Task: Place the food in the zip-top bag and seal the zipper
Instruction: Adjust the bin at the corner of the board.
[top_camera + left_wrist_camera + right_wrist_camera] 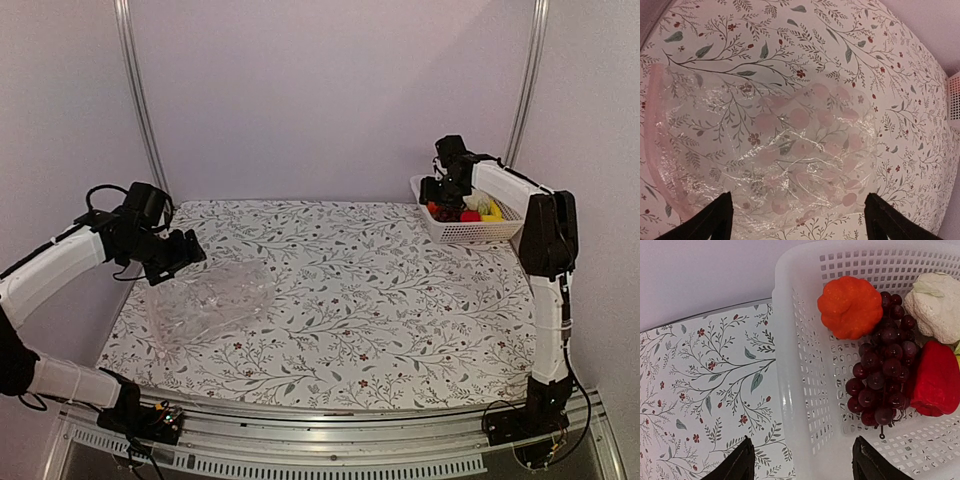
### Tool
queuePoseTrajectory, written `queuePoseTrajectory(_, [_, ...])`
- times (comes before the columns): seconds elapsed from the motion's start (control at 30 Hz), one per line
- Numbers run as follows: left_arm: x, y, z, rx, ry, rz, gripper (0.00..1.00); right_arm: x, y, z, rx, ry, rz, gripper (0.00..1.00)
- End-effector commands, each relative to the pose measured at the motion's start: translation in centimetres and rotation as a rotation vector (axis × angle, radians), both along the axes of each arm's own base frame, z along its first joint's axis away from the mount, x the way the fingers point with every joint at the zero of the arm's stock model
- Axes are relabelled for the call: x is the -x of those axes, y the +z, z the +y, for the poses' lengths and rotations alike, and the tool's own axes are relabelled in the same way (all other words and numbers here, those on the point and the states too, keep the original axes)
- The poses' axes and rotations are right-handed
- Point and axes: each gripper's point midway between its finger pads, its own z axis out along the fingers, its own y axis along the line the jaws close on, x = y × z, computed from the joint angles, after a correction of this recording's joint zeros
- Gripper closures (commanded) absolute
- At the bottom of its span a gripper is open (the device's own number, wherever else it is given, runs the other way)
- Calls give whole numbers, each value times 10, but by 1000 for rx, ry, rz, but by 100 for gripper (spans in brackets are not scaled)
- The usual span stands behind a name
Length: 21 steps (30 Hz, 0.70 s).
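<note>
Left pincer (797, 196) spread over the bag (770, 145); right pincer (802, 440) spread above the basket (790, 340) wall.
The bag lies crumpled on the counter's (380, 300) left side; the food (882, 385) sits in the basket, far right.

left claw (801, 226) gapes wide, aimed downward; right claw (803, 466) parted, also downward

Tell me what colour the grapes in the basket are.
Dark purplish red. The grapes show best in the right wrist view.
</note>
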Motion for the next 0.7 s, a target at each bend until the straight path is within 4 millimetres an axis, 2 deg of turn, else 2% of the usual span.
queuePoseTrajectory(0.0, [1,11,-17,38,-64,-29,9,-5,-21,15,-26,67,40,34])
queuePoseTrajectory(0.1, [2,12,-20,43,-81,-31,9,-5,-39,23,-43,105,69,34])
queuePoseTrajectory(0.2, [2,15,-22,47,-96,-40,9,-3,-49,27,-48,138,91,35])
queuePoseTrajectory(0.37, [2,14,-24,52,-102,-43,10,20,-57,43,-86,214,165,44])
queuePoseTrajectory(0.47, [-1,12,-27,61,-105,-45,9,49,-64,56,-82,265,229,47])
queuePoseTrajectory(0.5, [-2,11,-27,63,-105,-46,10,61,-59,61,-80,283,237,48])
queuePoseTrajectory(0.57, [-4,9,-30,68,-108,-45,10,89,-62,70,-58,323,276,48])
queuePoseTrajectory(0.67, [-8,4,-33,75,-108,-37,9,140,-71,74,-41,371,365,48])
